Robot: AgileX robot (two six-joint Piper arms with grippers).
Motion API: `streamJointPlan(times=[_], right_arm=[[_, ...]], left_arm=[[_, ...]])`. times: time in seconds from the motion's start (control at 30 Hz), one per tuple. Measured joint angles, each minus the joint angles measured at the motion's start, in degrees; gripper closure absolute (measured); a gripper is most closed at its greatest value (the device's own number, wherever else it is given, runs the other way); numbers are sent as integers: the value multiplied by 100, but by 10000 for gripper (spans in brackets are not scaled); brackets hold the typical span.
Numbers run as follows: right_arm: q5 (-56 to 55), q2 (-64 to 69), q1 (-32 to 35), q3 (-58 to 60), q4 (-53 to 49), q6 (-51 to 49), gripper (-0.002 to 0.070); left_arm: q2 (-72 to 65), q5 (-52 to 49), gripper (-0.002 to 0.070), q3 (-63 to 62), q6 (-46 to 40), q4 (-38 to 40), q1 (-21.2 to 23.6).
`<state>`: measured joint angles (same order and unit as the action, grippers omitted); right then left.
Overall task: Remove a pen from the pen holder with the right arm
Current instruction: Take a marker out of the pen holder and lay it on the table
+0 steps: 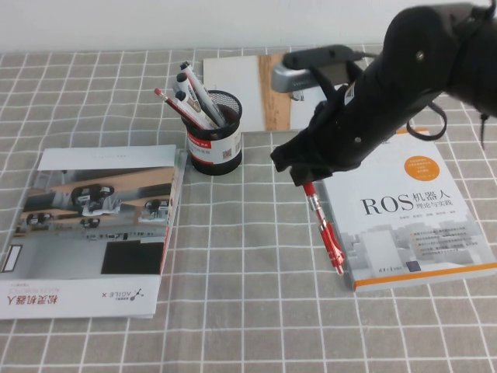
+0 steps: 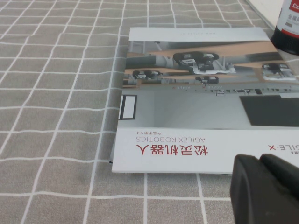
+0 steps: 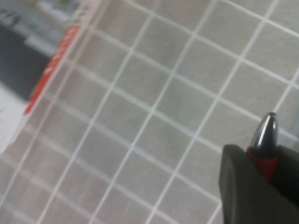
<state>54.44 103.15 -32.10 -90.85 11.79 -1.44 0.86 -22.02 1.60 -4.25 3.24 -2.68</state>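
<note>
A black mesh pen holder (image 1: 215, 134) with a red label stands on the checked cloth and holds several pens (image 1: 190, 97). To its right, my right gripper (image 1: 304, 177) is shut on a red pen (image 1: 326, 231). The pen hangs slanted, tip down, over the left edge of the ROS book (image 1: 415, 210). In the right wrist view the pen's red body and silver tip (image 3: 266, 133) stick out between my black fingers (image 3: 238, 182), above the cloth. My left gripper (image 2: 259, 164) is shut and empty, low in front of the near edge of the AgileX brochure (image 2: 196, 93).
The AgileX brochure (image 1: 93, 233) lies at the left of the table. A thin booklet (image 1: 245, 89) lies behind the holder. The holder's base (image 2: 289, 23) shows in the left wrist view. Grey checked cloth (image 1: 248, 295) covers the table between the books.
</note>
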Motion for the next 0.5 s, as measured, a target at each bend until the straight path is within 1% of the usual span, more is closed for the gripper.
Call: streamJointPlan(times=[0.1, 0.33, 0.5], right_arm=[[-173, 325, 151, 0, 16, -108, 616], [-629, 919, 192, 0, 135, -129, 617], [-723, 1266, 284, -185, 189, -176, 617]], left_arm=[[0, 0, 680, 0, 0, 0, 0], [0, 0, 680, 0, 0, 0, 0], [0, 0, 680, 0, 0, 0, 0]])
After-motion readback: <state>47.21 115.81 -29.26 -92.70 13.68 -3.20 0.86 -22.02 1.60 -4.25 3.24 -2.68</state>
